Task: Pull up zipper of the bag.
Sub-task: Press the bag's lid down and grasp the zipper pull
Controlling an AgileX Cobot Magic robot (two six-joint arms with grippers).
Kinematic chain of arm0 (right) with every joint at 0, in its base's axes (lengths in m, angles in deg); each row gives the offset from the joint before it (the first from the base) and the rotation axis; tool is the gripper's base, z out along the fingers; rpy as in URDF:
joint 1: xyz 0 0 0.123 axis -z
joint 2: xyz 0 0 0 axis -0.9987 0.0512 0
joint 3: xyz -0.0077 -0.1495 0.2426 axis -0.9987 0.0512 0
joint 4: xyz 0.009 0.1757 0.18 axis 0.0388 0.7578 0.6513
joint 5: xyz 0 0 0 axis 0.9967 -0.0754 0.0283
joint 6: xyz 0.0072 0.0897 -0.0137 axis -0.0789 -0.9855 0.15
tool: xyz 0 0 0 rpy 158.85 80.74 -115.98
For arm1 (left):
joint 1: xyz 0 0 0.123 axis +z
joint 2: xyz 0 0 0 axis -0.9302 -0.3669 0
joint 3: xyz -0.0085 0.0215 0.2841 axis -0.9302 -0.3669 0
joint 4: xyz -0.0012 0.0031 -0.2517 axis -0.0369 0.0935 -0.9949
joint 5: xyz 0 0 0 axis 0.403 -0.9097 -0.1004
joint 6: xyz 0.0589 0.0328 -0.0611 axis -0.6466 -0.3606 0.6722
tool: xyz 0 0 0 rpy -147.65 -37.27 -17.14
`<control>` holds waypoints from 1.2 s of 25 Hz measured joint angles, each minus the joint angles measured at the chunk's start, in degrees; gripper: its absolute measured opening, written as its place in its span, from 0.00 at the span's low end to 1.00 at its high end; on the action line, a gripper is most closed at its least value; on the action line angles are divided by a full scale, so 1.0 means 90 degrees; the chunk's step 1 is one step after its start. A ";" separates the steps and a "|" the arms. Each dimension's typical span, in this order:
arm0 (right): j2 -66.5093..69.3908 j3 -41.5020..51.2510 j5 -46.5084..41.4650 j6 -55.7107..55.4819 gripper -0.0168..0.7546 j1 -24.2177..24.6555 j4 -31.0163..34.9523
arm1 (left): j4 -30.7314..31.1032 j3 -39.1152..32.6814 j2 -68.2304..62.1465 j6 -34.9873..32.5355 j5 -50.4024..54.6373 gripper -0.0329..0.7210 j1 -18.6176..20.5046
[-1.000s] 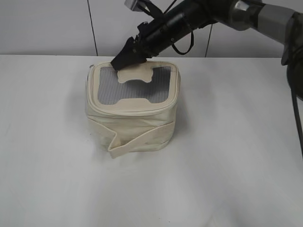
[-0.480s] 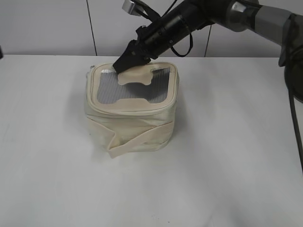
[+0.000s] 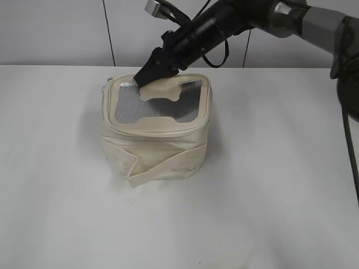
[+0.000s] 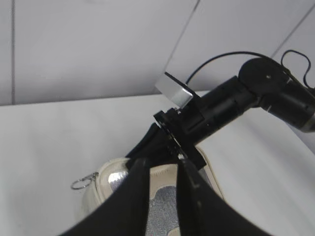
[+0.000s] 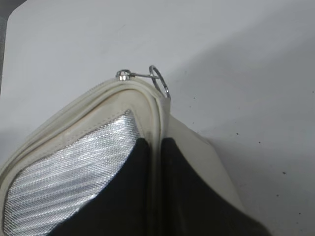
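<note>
At the bag's [image 3: 154, 120] back rim, the right gripper [image 3: 147, 74] hides the zipper [image 5: 152, 105].

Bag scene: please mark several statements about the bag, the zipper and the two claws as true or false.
1. The bag stands on a white table. True.
2. The right claw has its fingers on both sides of the zipper rim. True.
3. The ring pull sits between those fingers. False: it lies free at the corner, beyond the fingertips.
4. The left claw grips the bag. False: it holds nothing and is apart from the bag.
</note>
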 joint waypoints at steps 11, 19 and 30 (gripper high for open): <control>0.0000 -0.0004 -0.0025 -0.0086 0.09 0.0000 -0.0004 | -0.2526 0.0187 -0.3220 -0.6241 0.2055 0.62 0.2144; 0.0000 -0.0004 -0.0025 -0.0111 0.09 0.0000 -0.0004 | -0.2465 0.0192 -0.4155 -0.8577 0.0791 0.57 0.1090; 0.0000 -0.0004 -0.0033 -0.0118 0.08 0.0000 -0.0004 | -0.2650 0.0852 -0.4962 -0.9028 0.0416 0.54 0.0706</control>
